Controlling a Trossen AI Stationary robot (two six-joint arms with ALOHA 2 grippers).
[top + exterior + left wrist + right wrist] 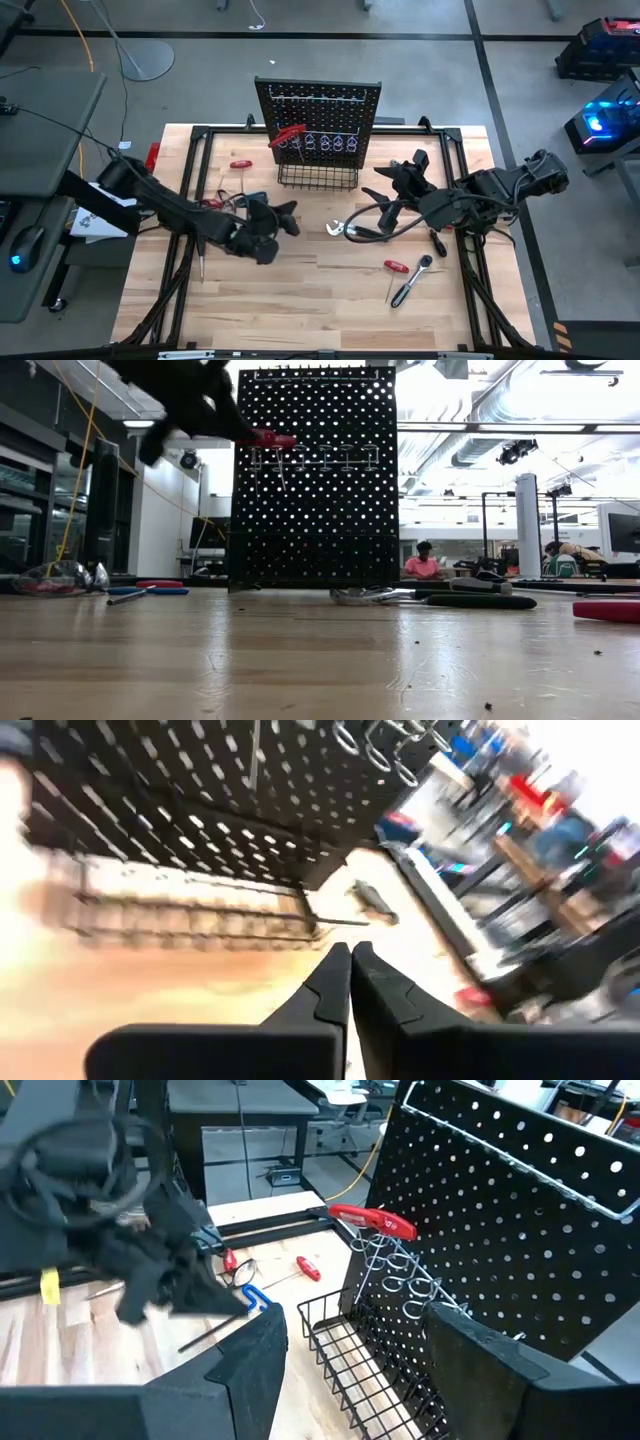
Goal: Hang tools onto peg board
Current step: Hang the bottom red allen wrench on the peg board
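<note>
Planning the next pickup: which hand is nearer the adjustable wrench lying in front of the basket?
Left. The right hand sits high beyond the adjustable wrench, toward the peg board; the left hand, shut and empty, is nearer on the other side.

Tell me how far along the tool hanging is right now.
Two red-handled tools sit in the peg board hooks. Neither gripper holds anything: the left gripper is shut and empty in front of the basket, the right gripper open beside the board. Still on the table: adjustable wrench, ratchet, two small red-handled tools, and a black-handled screwdriver.
</note>
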